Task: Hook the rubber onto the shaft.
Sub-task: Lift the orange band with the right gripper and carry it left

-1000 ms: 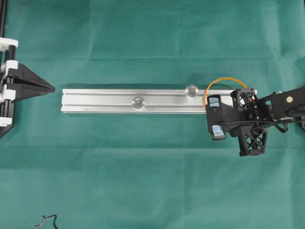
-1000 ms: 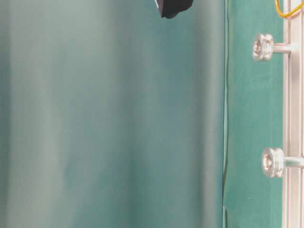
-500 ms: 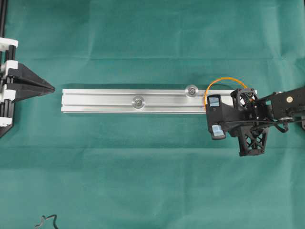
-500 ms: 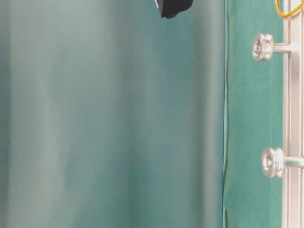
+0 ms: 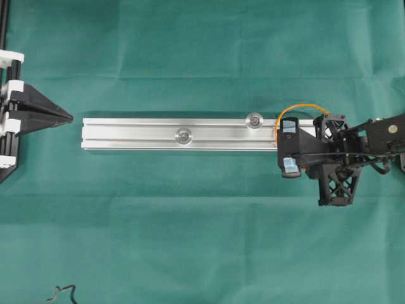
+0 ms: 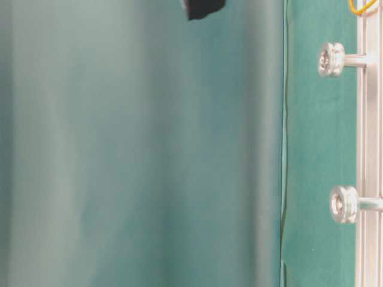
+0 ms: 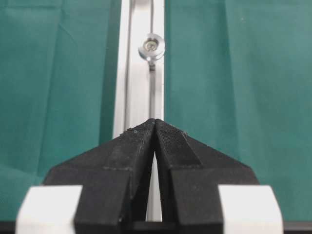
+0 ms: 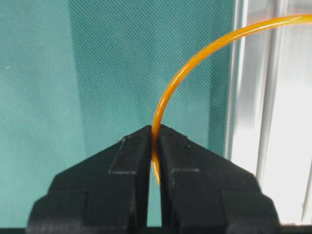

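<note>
- At the nine o'clock edge of the overhead view, the left gripper (image 5: 63, 118) is sitting with its black fingers pressed together on nothing; it is pointing along the silver rail (image 5: 139, 133) from just off the rail's end and looks the same as a second ago.
- Along the rail, two round-headed shafts are standing up: the middle shaft (image 5: 183, 135) near the rail's centre and the nearer shaft (image 5: 255, 120) toward three o'clock. Neither is carrying any band yet.
- Just to the three o'clock side of the nearer shaft, the rubber (image 5: 302, 108) is showing as an orange arc bowing toward twelve o'clock over the rail's far edge. Compared with a second ago, the arc is looking flatter and lower, its top no longer standing as far beyond the rail.
- At three o'clock, the right gripper (image 5: 288, 144) is clenching the rubber: in its wrist view the strand is running up from between the closed pads (image 8: 130, 155). Over the last second the gripper's head has turned and drawn in toward twelve o'clock, so it is now lying more squarely across the rail.
- Judging from this, the rubber is being lifted and re-angled, not yet hooked; the loop's bowed side is now facing the nearer shaft, and a slide toward nine o'clock seems to be what remains.
</note>
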You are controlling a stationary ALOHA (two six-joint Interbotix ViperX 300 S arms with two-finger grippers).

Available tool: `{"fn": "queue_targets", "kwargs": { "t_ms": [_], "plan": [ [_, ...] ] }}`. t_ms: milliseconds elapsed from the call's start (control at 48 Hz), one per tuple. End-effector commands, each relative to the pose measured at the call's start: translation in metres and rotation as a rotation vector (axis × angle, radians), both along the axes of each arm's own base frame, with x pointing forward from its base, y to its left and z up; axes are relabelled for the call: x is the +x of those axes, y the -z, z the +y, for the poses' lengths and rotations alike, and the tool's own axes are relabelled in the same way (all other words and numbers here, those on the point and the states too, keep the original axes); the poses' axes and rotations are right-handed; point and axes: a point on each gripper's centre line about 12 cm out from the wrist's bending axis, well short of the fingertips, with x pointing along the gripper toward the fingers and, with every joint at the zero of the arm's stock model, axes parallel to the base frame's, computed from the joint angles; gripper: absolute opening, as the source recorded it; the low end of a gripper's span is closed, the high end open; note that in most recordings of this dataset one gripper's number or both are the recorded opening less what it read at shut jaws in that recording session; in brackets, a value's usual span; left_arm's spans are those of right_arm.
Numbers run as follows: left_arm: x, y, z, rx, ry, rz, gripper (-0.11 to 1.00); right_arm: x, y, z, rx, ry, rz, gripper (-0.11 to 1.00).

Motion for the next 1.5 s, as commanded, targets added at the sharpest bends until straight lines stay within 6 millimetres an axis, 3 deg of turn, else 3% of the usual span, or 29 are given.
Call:
{"fn": "queue_targets", "kwargs": {
  "t_ms": [0, 521, 959, 1480],
  "plan": [
    [0.003, -0.011, 0.000, 0.004, -0.001, -0.028, 0.00, 0.007, -0.020, 0.000, -0.007, -0.011, -0.043, 0.06],
    [0.003, -0.011, 0.000, 0.004, -0.001, -0.028, 0.00, 0.021, -0.081, -0.005, -0.067, -0.038, -0.046, 0.06],
    [0.003, -0.011, 0.000, 0.004, -0.001, -0.026, 0.00, 0.020, -0.123, -0.011, -0.116, -0.043, -0.039, 0.06],
    [0.003, -0.011, 0.000, 0.003, -0.001, -0.026, 0.00, 0.021, -0.125, -0.014, -0.125, -0.036, -0.034, 0.06]
  ]
}}
